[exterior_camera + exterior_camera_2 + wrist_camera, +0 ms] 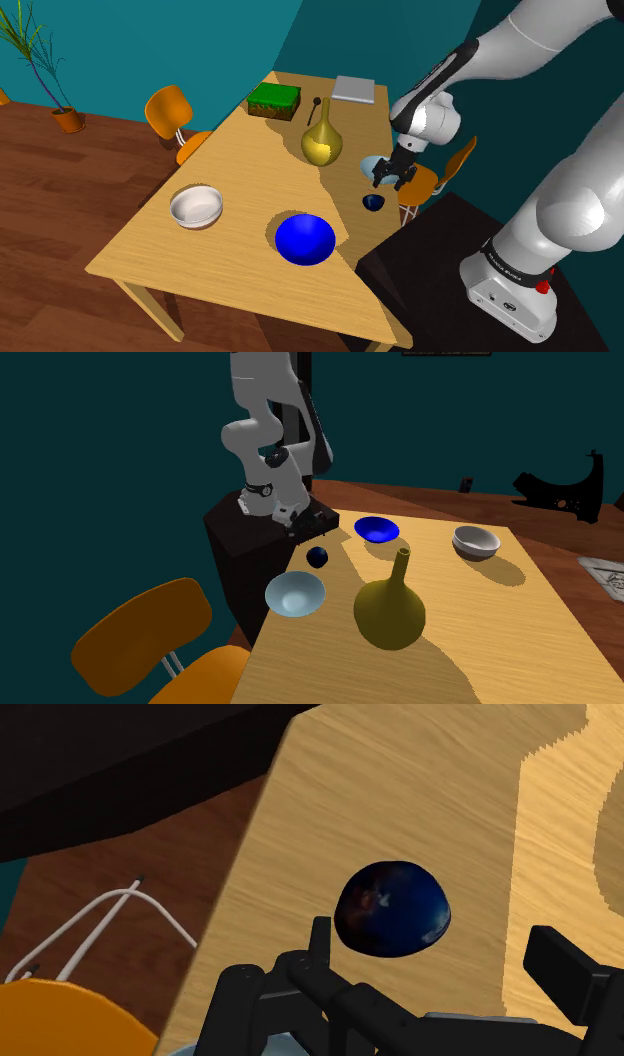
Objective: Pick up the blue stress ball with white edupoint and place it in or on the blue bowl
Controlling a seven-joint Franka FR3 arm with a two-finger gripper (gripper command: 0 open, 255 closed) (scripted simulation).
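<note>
desk [230, 280] contents, shoulder view, left to right: white bowl [196, 206]; blue bowl [305, 239], empty; yellow vase [322, 143]; dark blue stress ball [373, 203], resting by the desk edge nearest the stand [420, 260], well apart from the blue bowl. end effector [390, 186]: hovering just above the ball, fingers [560, 966] spread, gripping nothing. risk: ball is round and close to the edge; an off-centre squeeze would likely squirt it off onto the floor [60, 220].
</note>
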